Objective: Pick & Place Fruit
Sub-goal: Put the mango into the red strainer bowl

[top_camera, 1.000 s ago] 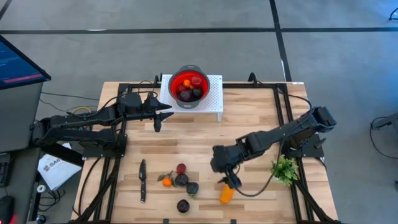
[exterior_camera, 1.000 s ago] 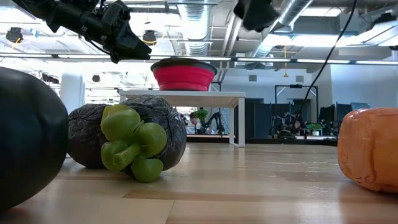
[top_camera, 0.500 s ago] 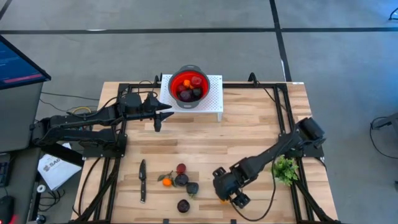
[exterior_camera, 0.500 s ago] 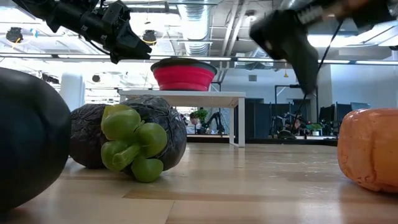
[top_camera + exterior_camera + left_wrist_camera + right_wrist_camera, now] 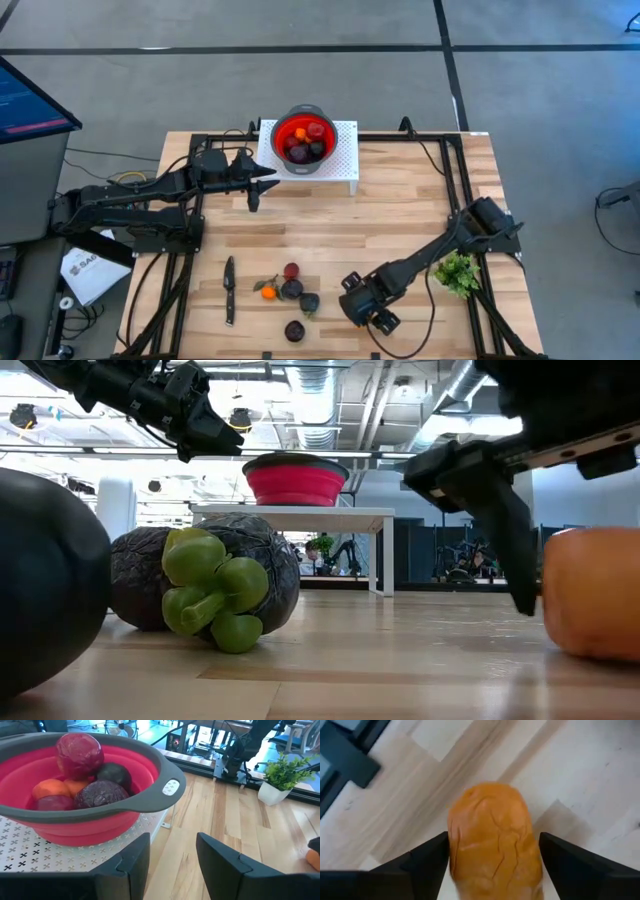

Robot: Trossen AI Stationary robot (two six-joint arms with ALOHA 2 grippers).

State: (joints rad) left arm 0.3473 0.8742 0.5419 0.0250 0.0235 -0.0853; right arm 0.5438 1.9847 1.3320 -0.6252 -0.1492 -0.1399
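I reach for the orange fruit [image 5: 492,840].
My right gripper [image 5: 492,851] fingers [image 5: 427,860] are open around it; it could roll off the bench [image 5: 400,210].

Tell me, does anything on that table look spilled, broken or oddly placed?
Nothing stands out. Some fruit sits neatly in the red bowl on its white stand; the remaining pieces, the knife and the green sprig lie intact on the wood.

The right tool [image 5: 365,318] hangs low at about five o'clock with its jaws spread wide. The left tool [image 5: 262,181], partly parted, waits at ten o'clock.
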